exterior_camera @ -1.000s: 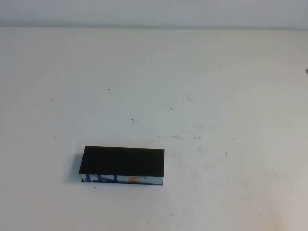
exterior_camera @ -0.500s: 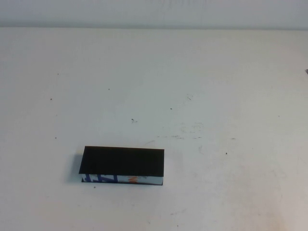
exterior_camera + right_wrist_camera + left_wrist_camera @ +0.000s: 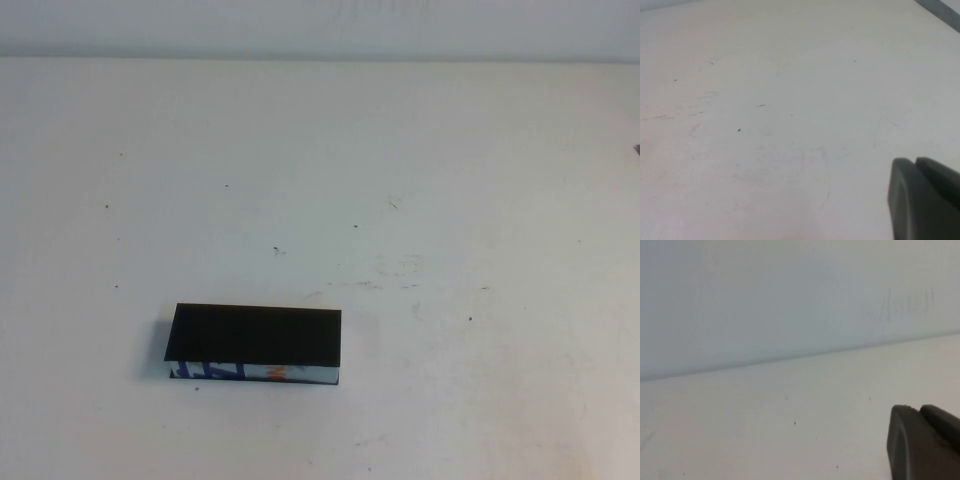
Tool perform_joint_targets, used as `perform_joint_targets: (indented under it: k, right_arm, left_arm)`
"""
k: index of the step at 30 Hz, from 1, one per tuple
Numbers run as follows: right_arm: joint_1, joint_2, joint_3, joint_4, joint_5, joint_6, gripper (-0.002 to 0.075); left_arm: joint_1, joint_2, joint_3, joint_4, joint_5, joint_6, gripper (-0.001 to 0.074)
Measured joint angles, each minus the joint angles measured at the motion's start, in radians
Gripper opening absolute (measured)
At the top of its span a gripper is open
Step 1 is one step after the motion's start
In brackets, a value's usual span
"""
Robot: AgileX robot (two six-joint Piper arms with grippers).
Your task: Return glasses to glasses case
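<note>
The glasses case (image 3: 255, 335) lies on the white table at the front left in the high view. Its flat black lid is down, and the light front side with blue and orange print (image 3: 250, 372) faces me. The glasses are out of view. Neither arm shows in the high view. My left gripper (image 3: 919, 410) shows only in the left wrist view, shut and empty, over bare table near the back wall. My right gripper (image 3: 915, 162) shows only in the right wrist view, shut and empty, over bare scuffed table.
The white table (image 3: 420, 200) carries small specks and scuff marks. A pale wall (image 3: 320, 25) runs along its far edge. A small dark object (image 3: 637, 150) sits at the table's right edge.
</note>
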State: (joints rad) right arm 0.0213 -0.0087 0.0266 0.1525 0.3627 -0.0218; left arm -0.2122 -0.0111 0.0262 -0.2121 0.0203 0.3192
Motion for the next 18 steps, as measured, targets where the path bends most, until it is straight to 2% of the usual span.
perform_joint_targets:
  k: [5,11,18]
  right_arm:
    - [0.0,0.0,0.0,0.0,0.0,0.0,-0.0013]
    - [0.0,0.0,0.0,0.002,0.0,0.0,-0.0013]
    - [0.0,0.0,0.0,0.002,0.0,0.0,-0.0013]
  left_arm:
    - [0.036,0.0,0.0,0.047,0.1,-0.051,-0.0001]
    - [0.08,0.0,0.0,0.064,0.319,-0.061,-0.0001]
    - [0.086,0.0,0.0,0.066,0.335,-0.062,-0.0001]
